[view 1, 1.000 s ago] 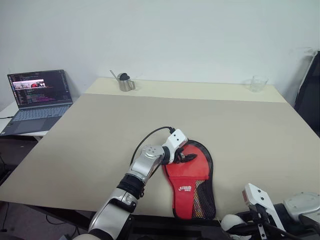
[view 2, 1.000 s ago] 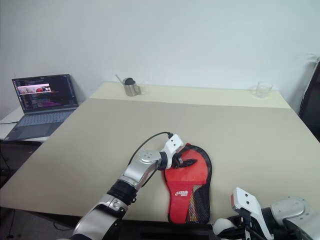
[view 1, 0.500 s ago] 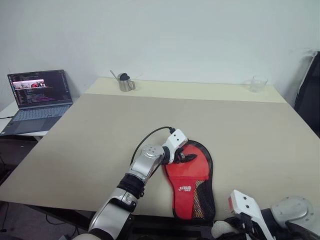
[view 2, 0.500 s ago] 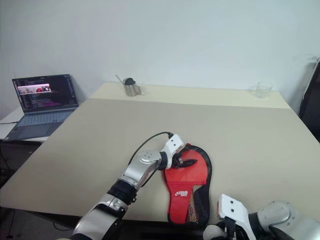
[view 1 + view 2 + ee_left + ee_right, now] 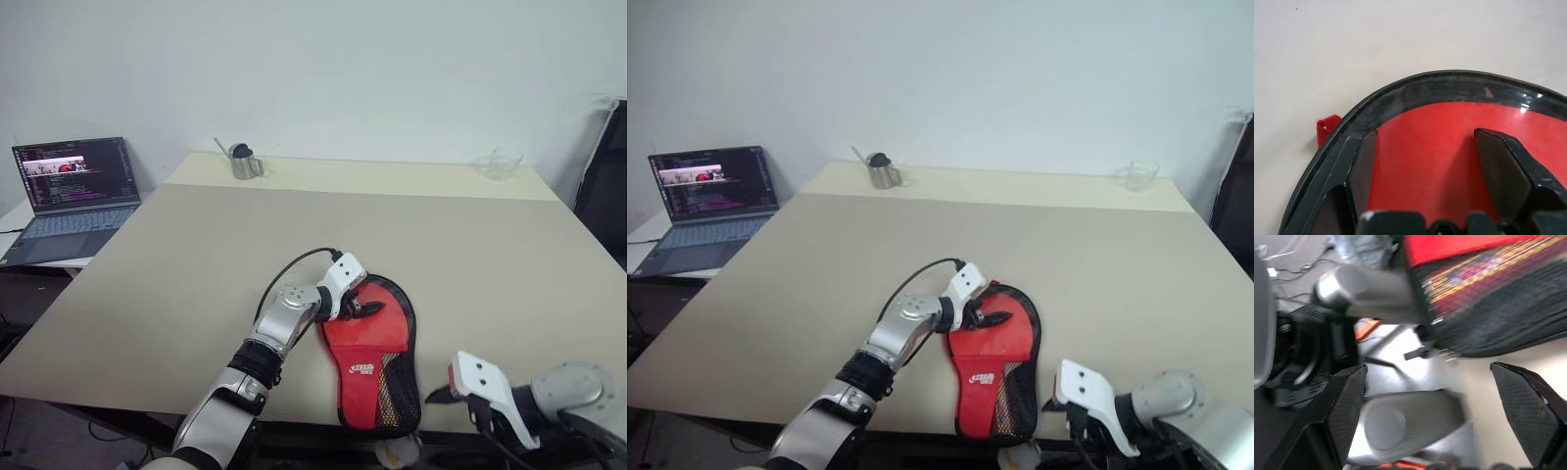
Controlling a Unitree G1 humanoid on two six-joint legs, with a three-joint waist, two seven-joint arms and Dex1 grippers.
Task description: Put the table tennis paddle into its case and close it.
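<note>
- Right gripper (image 5: 1430,416) has shifted only slightly since a second ago, and it now sits at about 4 o'clock from the case (image 5: 377,357), close to the case's handle end; the fingers, which looked close together earlier, now stand wide apart in the right wrist view, holding nothing.
- Left gripper (image 5: 361,308) has not shifted: it still rests on the round head of the case, at about 11 o'clock on it. Its two fingers (image 5: 1364,169) are spread fairly wide and lie flat on the see-through front, pressing down rather than pinching anything.
- Table tennis paddle (image 5: 1425,161): red face visible through the clear front, so it is inside the case already. The case lies flat near the table's (image 5: 196,255) front edge, head pointing toward 12 o'clock, mesh handle end toward 6 and reaching the edge.
- Right wrist view shows the mesh end of the case with a small metal piece by it, perhaps the zip pull; too blurred to be sure.
- Reading: insertion looks done and closing does too. The left hand seems to be pinning the case while the right, freshly opened, has just let go at the handle end, probably of the zip's tag. I cannot tell for sure that the zip is fully drawn.
- Unmoved: laptop (image 5: 73,191) at 9 o'clock, metal cup (image 5: 245,162) at 11 o'clock, glass (image 5: 503,164) at 1 o'clock.
</note>
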